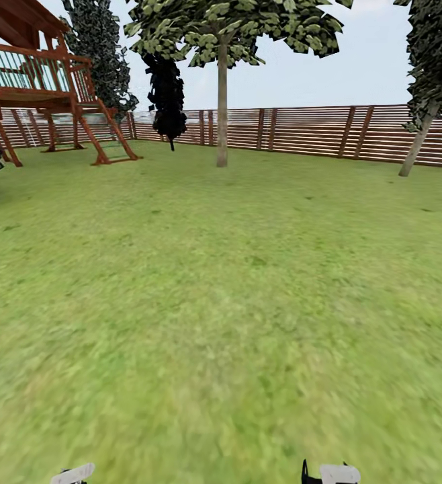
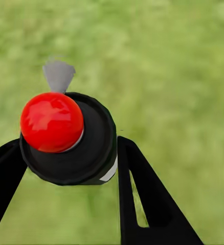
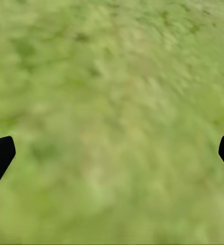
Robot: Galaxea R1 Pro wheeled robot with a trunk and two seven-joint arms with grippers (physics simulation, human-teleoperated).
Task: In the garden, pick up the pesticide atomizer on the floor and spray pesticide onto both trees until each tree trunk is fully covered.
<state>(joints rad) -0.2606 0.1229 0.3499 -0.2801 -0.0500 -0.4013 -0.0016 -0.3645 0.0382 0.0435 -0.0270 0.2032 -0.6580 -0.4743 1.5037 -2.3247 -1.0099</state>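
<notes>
A fenced back garden: a wide green lawn [image 1: 221,302] runs to a reddish-brown slatted wooden fence [image 1: 315,131], with leafy trees [image 1: 222,87] and a wooden play structure [image 1: 46,87] under open sky.

I can see only the tips of my arms at the bottom edge of the head view, so my left gripper [image 2: 71,168] shows best in its wrist view, where its black fingers [image 2: 142,199] run off the edge and hide the sides of the pesticide atomizer [image 2: 66,138]. The right gripper [image 3: 112,153] shows just two dark finger ends at the sides. The grass [image 1: 221,323] is blurry, and the wooden play tower [image 1: 39,81] and the leaning tree [image 1: 429,87] are cut off.
</notes>
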